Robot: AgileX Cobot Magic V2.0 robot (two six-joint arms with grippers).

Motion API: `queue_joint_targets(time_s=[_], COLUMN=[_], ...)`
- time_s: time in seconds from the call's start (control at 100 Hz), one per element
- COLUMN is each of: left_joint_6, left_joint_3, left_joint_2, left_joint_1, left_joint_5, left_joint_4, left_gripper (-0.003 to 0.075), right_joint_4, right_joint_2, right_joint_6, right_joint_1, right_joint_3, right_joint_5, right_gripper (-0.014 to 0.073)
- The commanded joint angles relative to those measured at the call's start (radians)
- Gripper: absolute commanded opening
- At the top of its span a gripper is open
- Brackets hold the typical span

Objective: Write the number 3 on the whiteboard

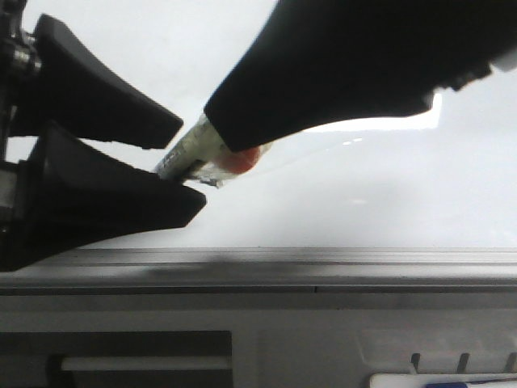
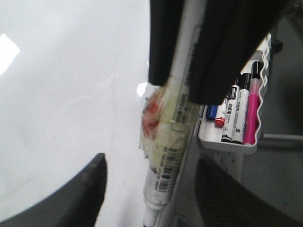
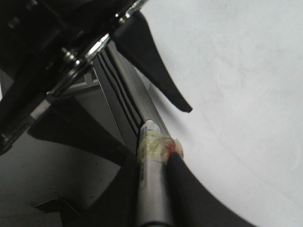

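The whiteboard is glossy pale white with a grey frame edge; no number 3 shows on the part in view. My right gripper comes in from the upper right, shut on a white marker wrapped in clear tape with a red patch. The marker's end points between the two black fingers of my left gripper, which stands open around it without touching. In the left wrist view the marker hangs between the spread fingers. The right wrist view shows the right gripper clamped on the marker barrel.
A white tray holding black, pink, red and blue markers hangs beside the board's frame. A corner of it shows at the lower right of the front view. The grey perforated stand lies below the frame.
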Motion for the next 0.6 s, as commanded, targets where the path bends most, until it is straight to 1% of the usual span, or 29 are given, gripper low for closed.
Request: queue_joint_targets(time_s=[0.0,0.11,0.23,0.37,0.59], left_joint_6=[-0.013,-0.013,-0.013,-0.013,-0.013], left_joint_3=[-0.031,-0.031,-0.031,-0.031,-0.031], left_joint_2=[-0.043,-0.104,-0.178,-0.262,-0.319], left_joint_1=[-0.003,-0.003,0.011,0.05,0.099], left_joint_5=[-0.045,-0.006,0.037,0.053,0.055], left_joint_4=[-0.07,-0.108,-0.134,-0.134,-0.134], left_gripper=[0.0519,0.0498,0.0459,0.038,0.0235], right_joint_4=[0.007,-0.017,-0.03,-0.038,-0.086], right_joint_2=[-0.029,-0.025,-0.025,-0.02,0.049], right_joint_6=[0.001,0.001,0.001,0.001,0.001], right_joint_1=[-0.001,-0.036,-0.122,-0.188,-0.195], right_joint_3=[-0.051,-0.111,-0.183,-0.246,-0.329], right_joint_5=[-0.054,0.052,0.109,0.114,0.156], right_gripper=[-0.0062,-0.0062,-0.0062,-0.0062,-0.0062])
